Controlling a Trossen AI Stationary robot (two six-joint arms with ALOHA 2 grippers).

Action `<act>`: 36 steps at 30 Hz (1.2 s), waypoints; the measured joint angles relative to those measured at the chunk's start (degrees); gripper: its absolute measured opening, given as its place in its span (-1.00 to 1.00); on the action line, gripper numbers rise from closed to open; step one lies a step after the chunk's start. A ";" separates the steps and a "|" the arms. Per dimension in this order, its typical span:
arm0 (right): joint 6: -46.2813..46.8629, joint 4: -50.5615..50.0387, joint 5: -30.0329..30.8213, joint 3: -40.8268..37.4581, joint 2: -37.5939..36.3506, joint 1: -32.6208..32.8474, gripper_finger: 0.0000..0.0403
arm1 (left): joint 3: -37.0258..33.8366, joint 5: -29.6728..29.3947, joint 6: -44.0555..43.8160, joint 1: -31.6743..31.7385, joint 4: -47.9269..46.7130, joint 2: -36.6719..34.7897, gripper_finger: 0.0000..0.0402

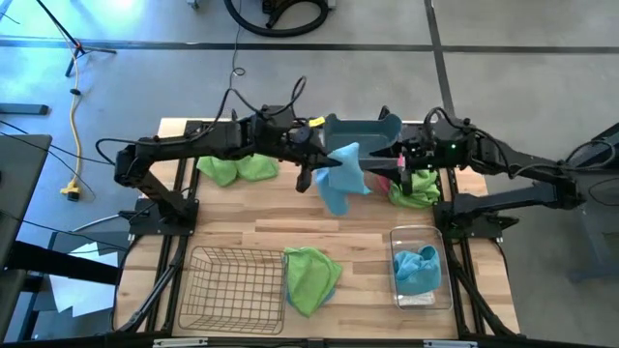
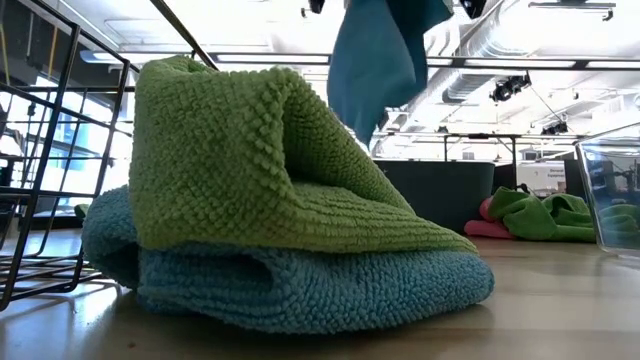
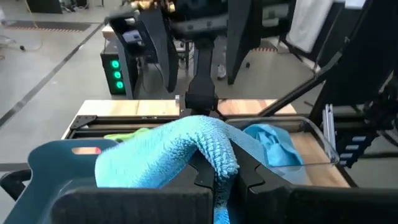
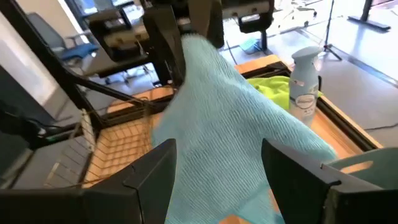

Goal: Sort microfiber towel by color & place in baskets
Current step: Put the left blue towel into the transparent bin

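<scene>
left gripper (image 1: 308, 166) is clamped shut on a blue towel (image 1: 340, 179), holding it up over the middle of the wooden table (image 1: 242, 224) just in front of the blue-grey plastic tub (image 1: 363, 133) at the far edge. right gripper (image 1: 398, 159) sits close by on the other side of that towel, fingers (image 4: 152, 171) spread apart with the cloth hanging just beyond their tips, not pinching it as far as i can tell. clear plastic bin (image 1: 420, 266) at the near right has a blue towel in it (image 1: 417, 268). wire-mesh basket (image 1: 232, 287) at the near left, next to it a green towel (image 1: 311, 274) lying on top of another blue one (image 2: 300, 280). more green towels at far left (image 1: 237, 168) and by the right gripper (image 1: 416, 187), with something pink (image 2: 500, 228) under the latter. a white spray bottle (image 4: 305, 90) shows in the right wrist view.
</scene>
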 joint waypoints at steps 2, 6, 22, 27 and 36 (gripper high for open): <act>-0.15 1.59 1.68 0.02 1.12 0.96 0.15 | -0.95 -1.31 -0.04 -0.07 1.40 -1.02 -1.00; -1.75 3.06 3.13 0.02 3.74 2.24 0.15 | -1.21 -1.79 -0.61 -0.11 1.20 -1.21 -1.00; -7.18 6.04 6.89 0.04 7.14 4.14 0.15 | -1.22 -1.79 0.82 -0.85 -0.10 -1.10 -1.00; -8.23 9.55 6.70 0.04 9.97 4.14 0.15 | -1.22 -1.77 1.45 -0.85 -0.06 -1.10 -1.00; -9.57 11.91 7.35 0.02 12.57 4.14 0.15 | -1.22 -1.73 1.56 -1.31 -0.01 -1.10 -1.00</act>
